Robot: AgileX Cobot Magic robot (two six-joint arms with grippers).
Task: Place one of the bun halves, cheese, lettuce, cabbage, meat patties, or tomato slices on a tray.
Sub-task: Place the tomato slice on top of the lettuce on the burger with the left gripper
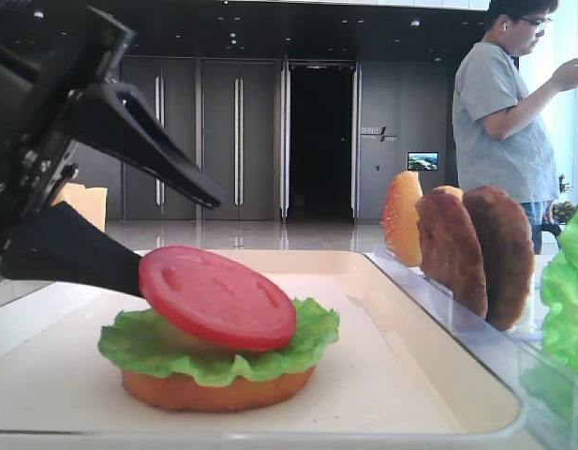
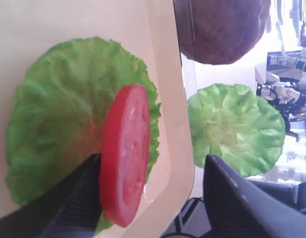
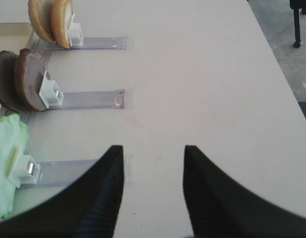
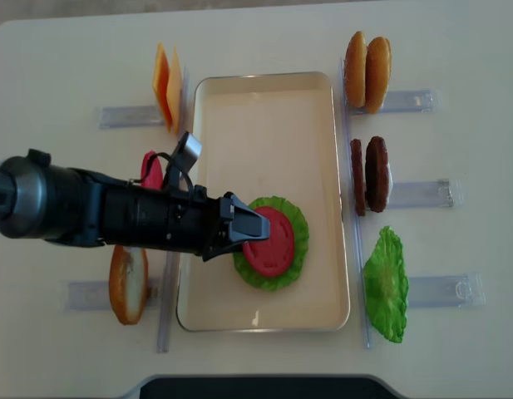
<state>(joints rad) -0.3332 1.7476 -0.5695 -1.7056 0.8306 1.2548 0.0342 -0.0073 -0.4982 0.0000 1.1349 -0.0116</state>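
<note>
Flat matte red tomato slice (image 4: 270,241) atop ruffled green lettuce leaf (image 4: 296,223) and orange-brown bun base (image 1: 214,392) on cream rectangular tray (image 4: 264,125). Black left gripper (image 4: 249,228) spread wide around the slice, lower finger touching its edge. Right gripper (image 3: 153,191) parted, holding nothing, over bare table

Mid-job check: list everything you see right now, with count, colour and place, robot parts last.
tray: one, cream, table centre.
bun base: one, orange-brown, on the tray, bottom of the stack.
lettuce: one, green, on the bun base.
tomato slice: one, red, on that lettuce, tilted.
spare tomato: red, left of the tray, count unclear.
cheese: two, yellow-orange, upper left rack.
bun half: one, orange, lower left rack.
buns: two, orange, upper right rack.
patties: two, brown, middle right rack.
spare lettuce: one, green, lower right rack.
bystander: one, grey shirt, background.
left gripper: open, around the tomato slice.
right gripper: open, empty, above bare table.
</note>
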